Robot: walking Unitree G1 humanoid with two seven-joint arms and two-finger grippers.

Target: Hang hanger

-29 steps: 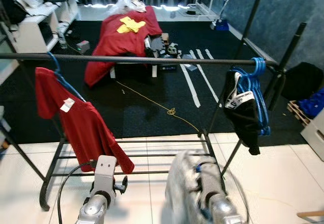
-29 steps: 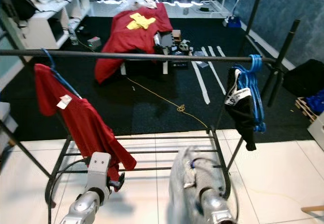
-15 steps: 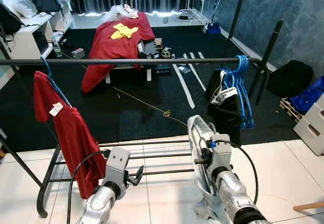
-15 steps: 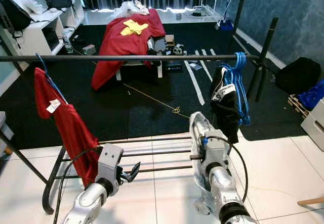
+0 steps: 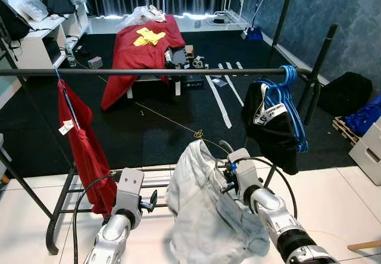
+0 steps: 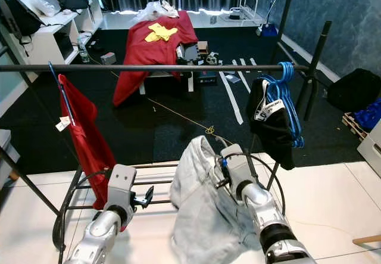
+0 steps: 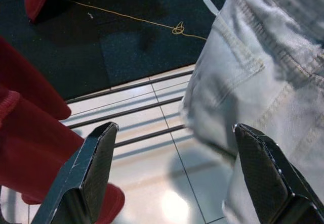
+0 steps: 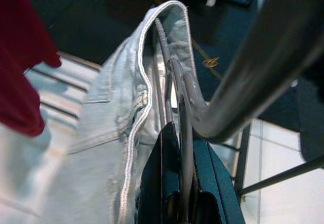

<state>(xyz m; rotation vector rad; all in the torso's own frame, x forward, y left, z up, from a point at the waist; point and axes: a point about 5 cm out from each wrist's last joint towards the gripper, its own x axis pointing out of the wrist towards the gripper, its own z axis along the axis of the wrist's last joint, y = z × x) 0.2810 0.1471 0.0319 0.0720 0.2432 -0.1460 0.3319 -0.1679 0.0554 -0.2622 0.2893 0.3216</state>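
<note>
Below the clothes rail (image 5: 155, 71), the right gripper (image 8: 177, 193) holds its fingers clamped on the hanger (image 8: 174, 82) carrying pale jeans (image 5: 202, 216), left gripper (image 7: 172, 178) fingers apart, the lift and hooking apparently next.

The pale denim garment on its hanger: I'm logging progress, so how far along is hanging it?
Done: the pale denim garment sits on a silver metal hanger, clamped by the right gripper. In hand: it is held below the black rail. Left: hooking it on. The left gripper is open.
</note>
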